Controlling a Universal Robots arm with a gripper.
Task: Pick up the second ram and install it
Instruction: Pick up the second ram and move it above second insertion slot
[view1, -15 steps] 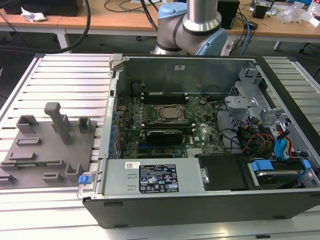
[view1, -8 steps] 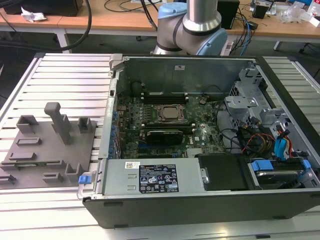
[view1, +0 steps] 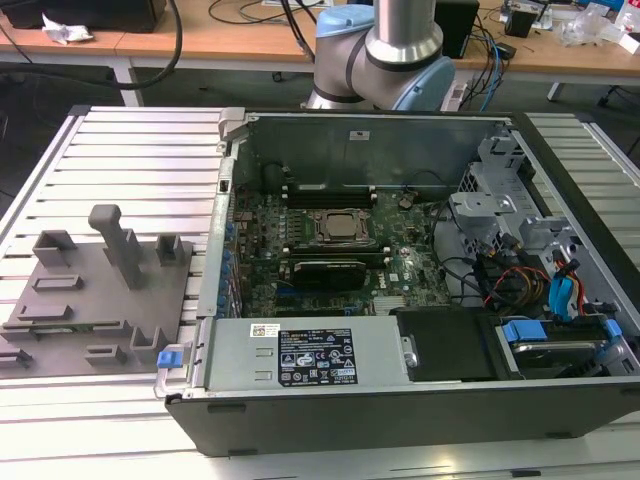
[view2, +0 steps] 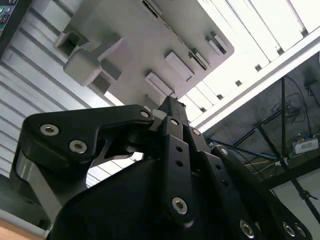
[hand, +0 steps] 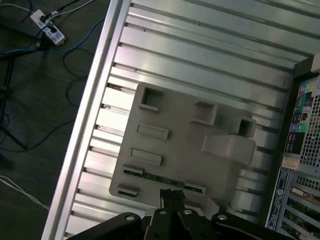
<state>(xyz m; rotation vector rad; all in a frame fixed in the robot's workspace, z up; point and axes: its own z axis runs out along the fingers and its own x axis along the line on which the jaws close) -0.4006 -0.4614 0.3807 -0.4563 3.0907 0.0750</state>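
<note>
Black linkage of the gripper (hand: 172, 192) sits closest in both wrist views, its fingers drawn together at the tip (view2: 167, 102) with nothing clamped between them. It hangs over the near edge of the grey fixture plate (hand: 185, 140). The second ram (hand: 157, 178) lies in a slot along that same edge, seen as a thin green strip just beside the fingertips; whether they touch it I cannot tell.

The plate rests flat on a slotted aluminium table (view1: 130, 140). Just beside the plate, on the exterior view's right, stands the opened computer case (view1: 400, 390) with its motherboard (view1: 330, 250) exposed. Beyond the plate's table edge is dark floor with loose cables and a power strip (hand: 47, 27). Behind the case are the arm base (view1: 385, 50) and wooden benches (view1: 250, 45).
</note>
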